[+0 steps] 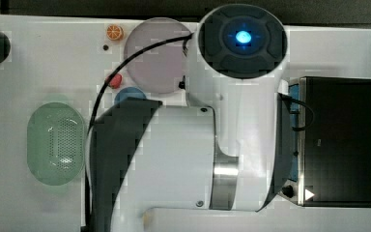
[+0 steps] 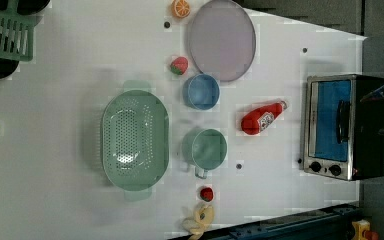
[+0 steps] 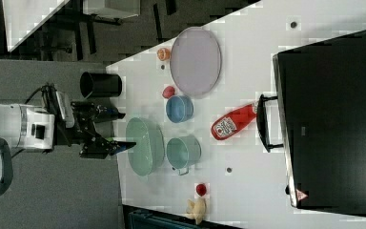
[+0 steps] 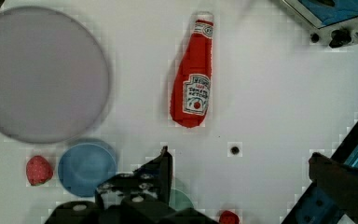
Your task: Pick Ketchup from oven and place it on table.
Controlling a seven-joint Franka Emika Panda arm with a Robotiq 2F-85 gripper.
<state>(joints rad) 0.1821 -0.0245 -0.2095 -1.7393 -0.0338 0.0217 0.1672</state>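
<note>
The Ketchup (image 2: 263,118) lies flat on the table (image 2: 70,75), out of the oven (image 2: 340,127) and just in front of its shut blue glass door, apart from it. It is a slim red bottle, smooth and glossy, with a white and dark label on its broad base half and a red cap on its narrow neck. Its long axis runs across the table toward the oven, slightly slanted; the cap end points at the oven door, the base end points back toward the bowls.

Nearest the arm, the gripper (image 3: 116,129) hangs in the air, high above the table and well apart from the bottle, its black fingers spread wide with nothing between them. In the wrist view one dark finger (image 4: 161,170) shows below the Ketchup (image 4: 193,77).

Beyond it, an oval pale green colander (image 2: 135,140), perforated, sits toward the middle of the table. Next come a round green cup with a small handle (image 2: 205,149) and a round blue bowl (image 2: 201,92), both smooth, between colander and bottle. A red strawberry (image 2: 178,65) lies beside the blue bowl. A round, matte lilac plate (image 2: 221,40) lies near the table edge, an orange slice (image 2: 181,8) just beside it.

Farthest stands the oven, boxy, with black top, silver front frame, dark handle and black knobs, at the table's end
</note>
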